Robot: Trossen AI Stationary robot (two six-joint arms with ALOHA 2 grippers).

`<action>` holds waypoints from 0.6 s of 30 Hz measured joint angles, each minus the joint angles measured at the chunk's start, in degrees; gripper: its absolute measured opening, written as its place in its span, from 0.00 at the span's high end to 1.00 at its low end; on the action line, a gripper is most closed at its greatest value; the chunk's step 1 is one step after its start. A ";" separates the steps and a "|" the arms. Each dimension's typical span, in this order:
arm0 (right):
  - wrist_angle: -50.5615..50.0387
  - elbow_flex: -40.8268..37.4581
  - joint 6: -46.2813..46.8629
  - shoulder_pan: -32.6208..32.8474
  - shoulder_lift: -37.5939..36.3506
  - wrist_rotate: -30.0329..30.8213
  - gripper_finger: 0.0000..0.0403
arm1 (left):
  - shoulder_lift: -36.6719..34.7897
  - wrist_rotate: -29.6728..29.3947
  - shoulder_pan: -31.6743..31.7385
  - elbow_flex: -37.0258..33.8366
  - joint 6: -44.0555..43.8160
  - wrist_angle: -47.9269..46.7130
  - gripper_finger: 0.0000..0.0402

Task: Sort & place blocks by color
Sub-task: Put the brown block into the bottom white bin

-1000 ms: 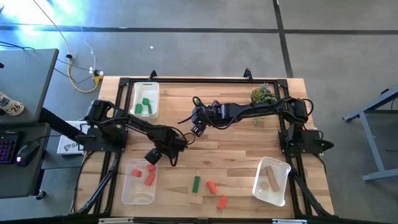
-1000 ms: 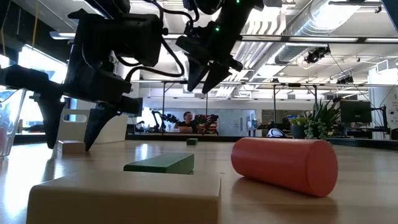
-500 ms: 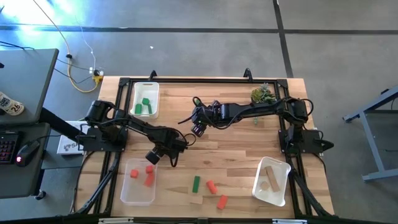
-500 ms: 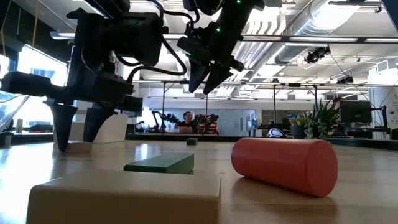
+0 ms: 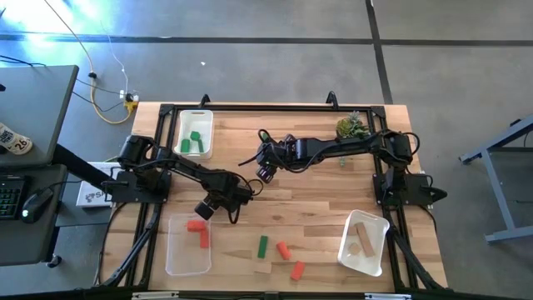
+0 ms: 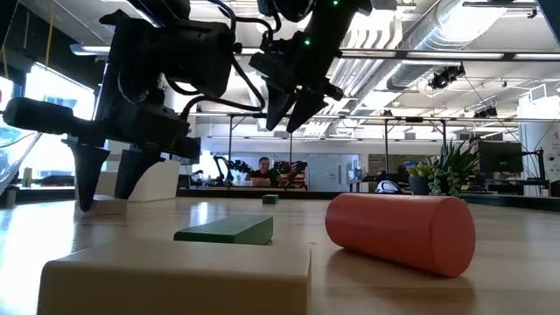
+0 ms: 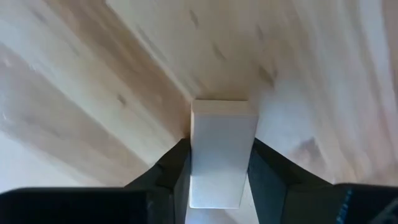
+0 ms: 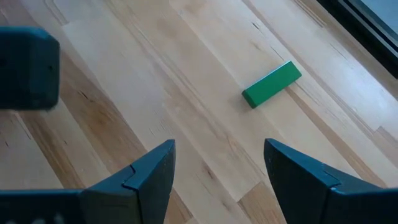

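Since a second ago the left gripper (image 7: 219,163) has drawn its fingers in from wide apart, and the clear tray (image 5: 176,265) at the desk's near-left corner, holding three red blocks (image 5: 200,232), has shifted a little. Left wrist view: both dark fingers (image 7: 174,171) press the long sides of a tan block (image 7: 220,157), which looks to sit on the desk (image 5: 316,187) — clenched on it, not yet lifted, as far as I can judge. From above, that gripper (image 5: 206,207) sits left of centre, just above the red tray. Right gripper (image 5: 265,172) hovers mid-desk, fingers (image 8: 149,171) spread and empty, a green block (image 8: 272,83) lying ahead of it. Green blocks (image 5: 195,140) already in the far-left tray; tan pieces (image 5: 364,236) in the near-right tray (image 5: 379,222). Step in hand: pick-up of a tan block. Next, I'd judge, a clean lift and a long carry across to the near-right tray, passing over the loose blocks (image 5: 280,255) along the near edge.
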 joint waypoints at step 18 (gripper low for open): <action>-3.06 -0.01 -0.30 -0.35 -2.83 2.82 0.42 | -1.02 -2.07 0.00 0.19 -2.85 -2.56 0.74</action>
